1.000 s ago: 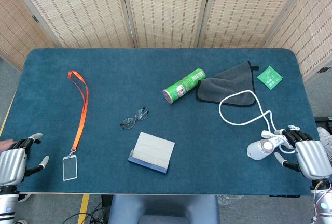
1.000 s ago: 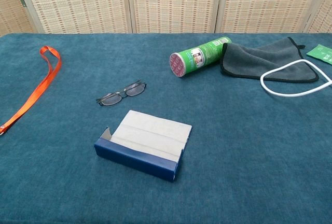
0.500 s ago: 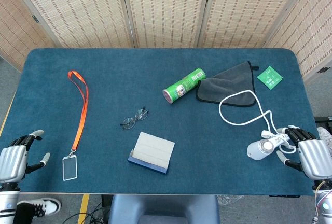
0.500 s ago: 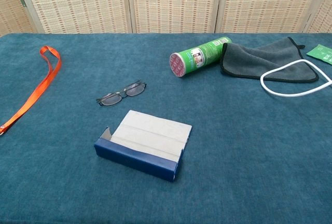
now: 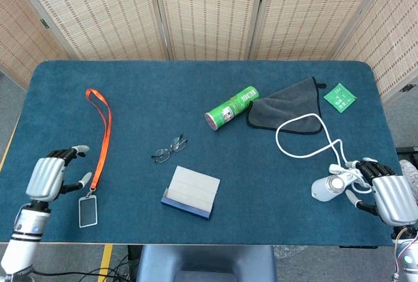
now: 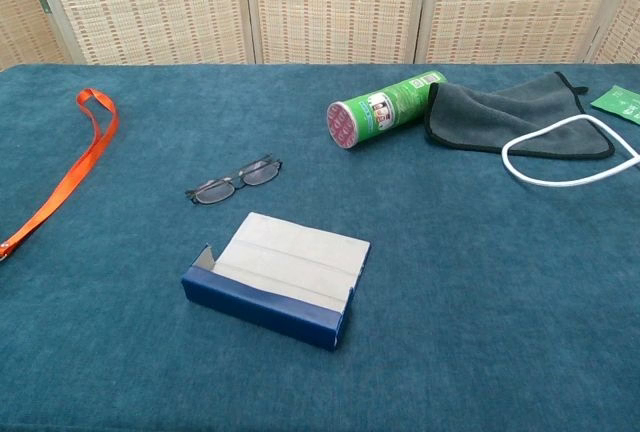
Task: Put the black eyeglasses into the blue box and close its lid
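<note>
My left hand (image 5: 49, 176) has come up and inward from the lower-left corner since half a second ago; it now sits over the table's (image 5: 196, 86) left edge, just beside the orange lanyard (image 5: 101, 132) and its clear badge holder (image 5: 87, 211). Nothing else has shifted.

Head view: left hand holds nothing, fingers apart and loosely spread. Right hand (image 5: 388, 194) is at the lower right, fingers apart, empty, just beside a white hair-dryer-like device (image 5: 330, 186) with a white cable (image 5: 304, 140) looping upward. Black eyeglasses (image 5: 169, 149) lie on the cloth left of centre, just above the blue box (image 5: 191, 193), apart from it. Box lid stands open, pale inside showing. Green can (image 5: 231, 107) lies on its side upper centre, grey cloth (image 5: 287, 107) to its right, green packet (image 5: 339, 96) upper right.

Chest view: neither hand shows. Eyeglasses (image 6: 233, 181) centre-left, box (image 6: 278, 278) below them, open. Can (image 6: 383, 109) and cloth (image 6: 510, 117) upper right, lanyard (image 6: 65, 177) at left edge.
</note>
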